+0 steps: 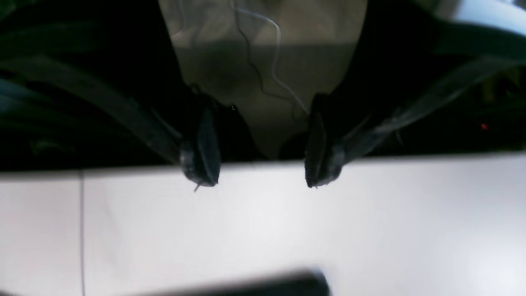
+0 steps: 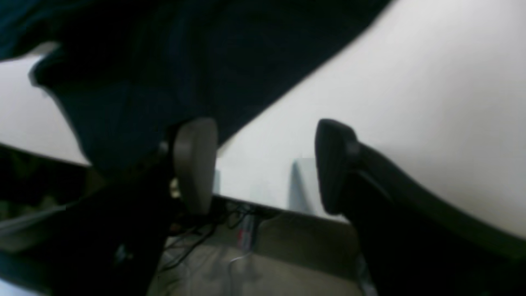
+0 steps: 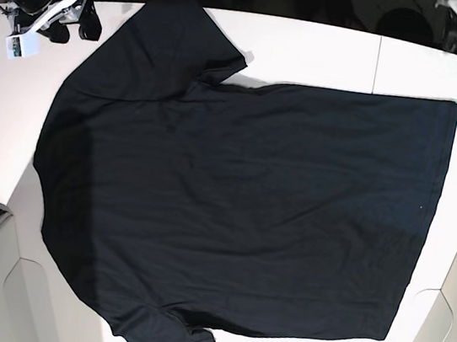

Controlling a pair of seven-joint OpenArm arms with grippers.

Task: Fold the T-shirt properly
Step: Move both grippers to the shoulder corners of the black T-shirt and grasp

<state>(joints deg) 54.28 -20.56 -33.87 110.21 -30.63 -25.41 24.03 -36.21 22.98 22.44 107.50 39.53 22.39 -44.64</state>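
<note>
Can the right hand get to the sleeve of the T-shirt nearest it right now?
Probably yes. The right hand is open beside the near sleeve of the T-shirt, which lies spread flat on the white table, and nothing stands between them.

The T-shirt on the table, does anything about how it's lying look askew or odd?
Mostly flat, but the T-shirt is not quite tidy: the upper sleeve has a corner curled at its hem, the lower sleeve is rumpled at its edge, and shallow wrinkles cross the body. No fold has been made yet.
</note>
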